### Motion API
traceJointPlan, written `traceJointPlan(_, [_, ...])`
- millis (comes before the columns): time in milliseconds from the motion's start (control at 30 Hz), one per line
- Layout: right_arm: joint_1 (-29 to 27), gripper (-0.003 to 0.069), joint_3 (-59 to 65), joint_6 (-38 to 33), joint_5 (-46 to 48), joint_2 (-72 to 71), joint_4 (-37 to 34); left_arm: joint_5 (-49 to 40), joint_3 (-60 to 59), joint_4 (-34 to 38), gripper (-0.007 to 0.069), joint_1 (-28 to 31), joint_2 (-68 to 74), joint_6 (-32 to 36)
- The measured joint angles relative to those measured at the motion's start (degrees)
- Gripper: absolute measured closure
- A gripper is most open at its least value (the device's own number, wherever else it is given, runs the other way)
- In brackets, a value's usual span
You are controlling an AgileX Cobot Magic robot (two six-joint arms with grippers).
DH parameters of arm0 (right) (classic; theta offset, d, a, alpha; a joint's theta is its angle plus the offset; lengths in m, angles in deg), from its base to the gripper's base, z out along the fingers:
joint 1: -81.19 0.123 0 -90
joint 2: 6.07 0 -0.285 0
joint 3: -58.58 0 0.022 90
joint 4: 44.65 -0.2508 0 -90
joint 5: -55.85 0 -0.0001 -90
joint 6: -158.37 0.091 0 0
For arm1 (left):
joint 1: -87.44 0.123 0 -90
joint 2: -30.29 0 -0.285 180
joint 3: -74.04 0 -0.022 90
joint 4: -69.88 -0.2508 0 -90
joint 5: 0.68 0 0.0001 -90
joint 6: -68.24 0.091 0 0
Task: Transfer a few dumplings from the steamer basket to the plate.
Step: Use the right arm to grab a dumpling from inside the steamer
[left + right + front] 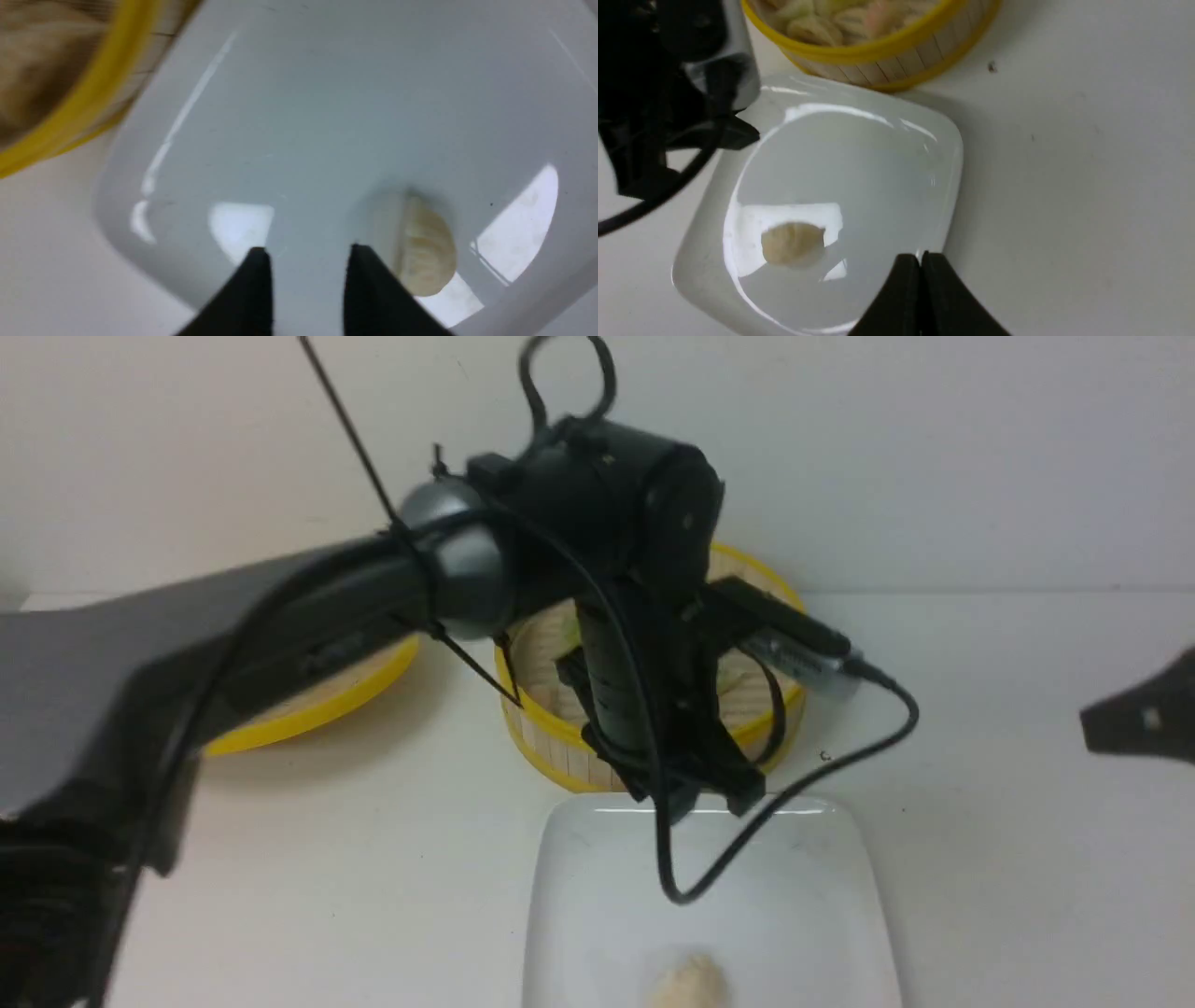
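White glossy plate sits directly in front of the basket, edges almost meeting, so the carry btw. the two is short. One pale dumpling is on the plate, on the side nearest me, which leaves the rest of the plate free for more. The other dumplings are piled inside the basket, greenish w/ a pink one or two. My left claw hangs over the plate's far part, close to the basket wall, fingers spread w/ nothing btw. them; in the wrist view the plated dumpling lies just beside one finger, not touching as far as I can tell. My right claw is pinched together, empty, moving high over the table well to the right of the plate, prob. to keep clear of the left arm's path. The yellow-rimmed lid lies off to the left, partly hidden by my arm, so the basket top is open for reaching in. One down, "a few" needed, so I reckon approx. a third done; next should be back into the basket.
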Motion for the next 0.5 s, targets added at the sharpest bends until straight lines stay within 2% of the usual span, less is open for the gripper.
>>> traceJointPlan(33, [1.27,0.0669,-3.81,-2.27,0.00,3.37,-0.62,0.00,-0.42,-0.24,0.0564,1.69,-2.84,-1.32])
traceJointPlan(100, [4.84,0.0667,-9.18,-4.25,0.00,9.68,-0.46,0.00,-2.38,0.04,0.0610,5.38,-8.72,-2.30])
traceJointPlan(267, [12.75,0.0652,-19.71,-4.59,-2.14,22.54,4.02,-0.24,-10.28,1.74,0.0631,13.80,-20.14,-2.76])
traceJointPlan(300, [14.92,0.0632,-23.78,-3.50,-3.57,27.60,6.32,-0.35,-13.89,2.31,0.0631,17.53,-24.19,-2.82])
traceJointPlan(400, [16.79,0.0599,-28.34,-2.33,-4.44,33.99,8.98,-0.53,-18.62,2.87,0.0631,21.38,-29.34,-2.86])
traceJointPlan(500, [18.63,0.0500,-35.52,-1.34,-4.90,44.81,12.18,-0.64,-24.30,2.98,0.0631,25.03,-36.09,-2.86])
